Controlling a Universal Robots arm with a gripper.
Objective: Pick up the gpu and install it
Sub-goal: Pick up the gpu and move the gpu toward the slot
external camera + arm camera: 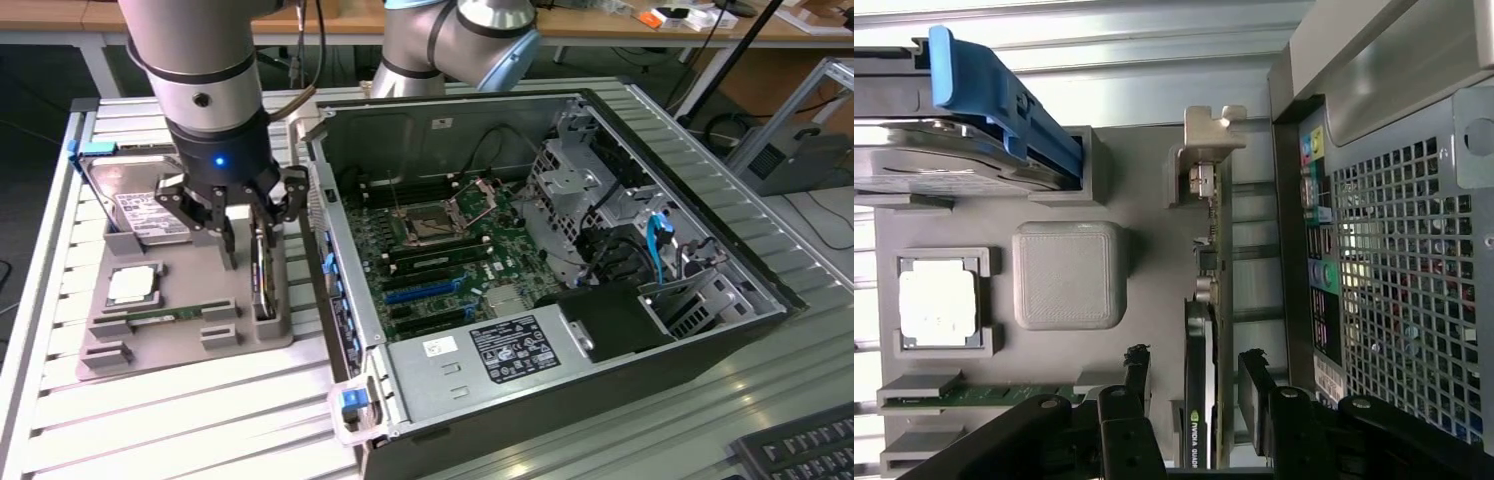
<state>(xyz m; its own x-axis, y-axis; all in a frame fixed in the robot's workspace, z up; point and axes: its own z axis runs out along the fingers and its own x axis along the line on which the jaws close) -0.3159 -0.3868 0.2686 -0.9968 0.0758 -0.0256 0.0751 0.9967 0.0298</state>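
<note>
In the exterior view my gripper (244, 245) hangs over the gpu (264, 288), stood on edge in the grey tray (187, 280) so the gripper can straddle it; in the wrist view the fingers (1256, 385) sit spread wide either side, gripping nothing.

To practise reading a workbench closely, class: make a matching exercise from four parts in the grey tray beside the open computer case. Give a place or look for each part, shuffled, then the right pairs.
Parts:
1. gpu
2. hard drive
3. memory stick
4. processor chip

Descriptions:
A. long and green, standing on edge in a slot of the tray
B. silvery square in a square pocket
C. standing on edge between the fingers of the open gripper
D. silvery box carrying a blue bracket

Pairs: 1-C, 2-D, 3-A, 4-B.
</note>
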